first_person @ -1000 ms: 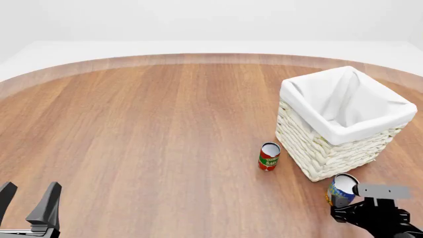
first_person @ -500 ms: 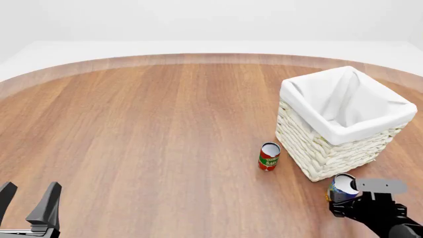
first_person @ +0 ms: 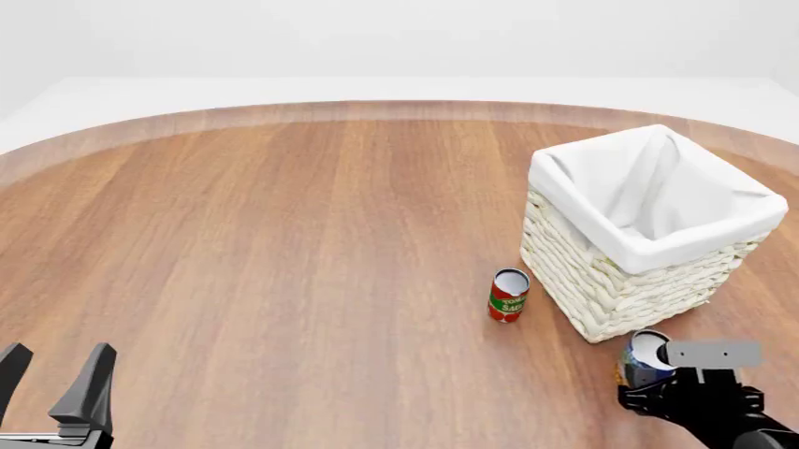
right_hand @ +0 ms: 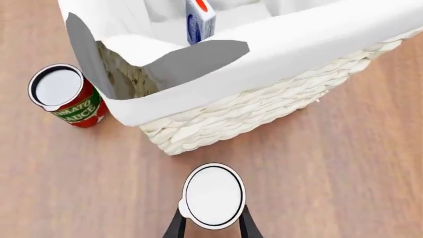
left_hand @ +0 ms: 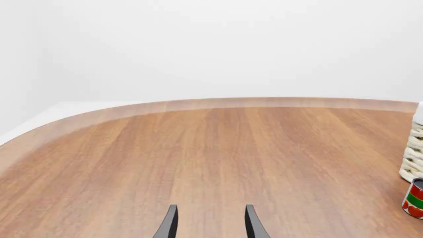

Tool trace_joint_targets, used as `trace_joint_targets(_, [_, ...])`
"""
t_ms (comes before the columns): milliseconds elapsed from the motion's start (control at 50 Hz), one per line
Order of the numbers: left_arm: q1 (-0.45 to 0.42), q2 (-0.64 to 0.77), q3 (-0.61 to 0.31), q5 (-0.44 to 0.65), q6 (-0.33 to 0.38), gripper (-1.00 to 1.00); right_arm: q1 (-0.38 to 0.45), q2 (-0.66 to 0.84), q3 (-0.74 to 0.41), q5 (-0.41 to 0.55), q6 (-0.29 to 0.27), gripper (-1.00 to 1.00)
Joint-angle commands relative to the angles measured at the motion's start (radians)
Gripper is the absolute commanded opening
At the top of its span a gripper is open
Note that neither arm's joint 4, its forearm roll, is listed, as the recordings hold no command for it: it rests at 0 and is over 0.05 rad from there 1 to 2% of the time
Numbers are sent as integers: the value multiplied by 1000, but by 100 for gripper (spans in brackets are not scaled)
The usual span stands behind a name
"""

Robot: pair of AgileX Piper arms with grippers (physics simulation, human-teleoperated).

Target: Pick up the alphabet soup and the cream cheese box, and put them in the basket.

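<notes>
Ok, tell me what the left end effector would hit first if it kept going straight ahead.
Likely nothing: ahead of the left end effector lies only bare table to its far edge. The red can sits well off to the side.

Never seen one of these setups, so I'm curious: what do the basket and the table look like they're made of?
The basket looks like cream woven wicker, showing braided strands, with a smooth white cloth lining folded over its rim. The table looks like polished wood, with brown grain streaks. Both are rendered, so only apparent.

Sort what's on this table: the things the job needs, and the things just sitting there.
Job:
alphabet soup, between the right gripper fingers
cream cheese box, already in the basket
basket

Just there:
tomato sauce can, standing beside the basket
</notes>
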Motion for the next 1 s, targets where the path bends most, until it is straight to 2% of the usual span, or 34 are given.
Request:
trace_joint_targets(20, [0,0,0,0,0,100,10,-14,17,-4,23,-100])
trace_joint_targets(120, [0,0,0,0,0,100,11,-26,21,3,23,-100])
trace_joint_targets(140, [0,0,0,0,0,100,10,-74,4,66,23,-100])
trace_joint_targets(180, [0,0,0,0,0,100,12,-51,22,25,25,-100])
trace_joint_targets(280, [0,0,0,0,0,100,12,-82,23,52,24,-100])
trace_joint_targets(360, [0,0,0,0,0,100,11,-129,18,100,26,-100])
trace_joint_targets(380, [0,0,0,0,0,100,11,-173,0,160,24,-100])
trace_joint_targets(400, [0,0,0,0,0,100,14,-167,14,140,27,-100])
trace_joint_targets(440, [0,0,0,0,0,100,13,-202,2,185,27,-100])
trace_joint_targets(480, [0,0,0,0,0,100,14,-195,19,160,27,-100])
trace_joint_targets(500, [0,0,0,0,0,100,15,-229,1,211,27,-100])
trace_joint_targets(520, [0,0,0,0,0,100,15,-228,12,198,26,-100])
trace_joint_targets(560, [0,0,0,0,0,100,14,-279,-13,268,29,-100])
trace_joint_targets(620, [0,0,0,0,0,100,15,-284,6,251,29,-100])
trace_joint_targets(660, [0,0,0,0,0,100,15,-325,-16,313,29,-100])
trace_joint_targets(700, [0,0,0,0,0,100,13,-321,-8,296,31,-100])
trace_joint_targets(720, [0,0,0,0,0,100,14,-349,-19,334,29,-100])
trace_joint_targets(780, [0,0,0,0,0,100,12,-372,-24,360,30,-100])
trace_joint_targets(800, [0,0,0,0,0,100,11,-365,-14,340,30,-100])
trace_joint_targets(840, [0,0,0,0,0,100,12,-408,-39,405,30,-100])
trace_joint_targets(880, [0,0,0,0,0,100,11,-417,-31,400,30,-100])
trace_joint_targets(900, [0,0,0,0,0,100,11,-447,-52,450,30,-100])
trace_joint_targets(920, [0,0,0,0,0,100,13,-447,-39,435,31,-100])
trace_joint_targets(960, [0,0,0,0,0,100,12,-481,-62,488,32,-100])
trace_joint_targets(1000, [0,0,0,0,0,100,12,-479,-46,467,34,-100])
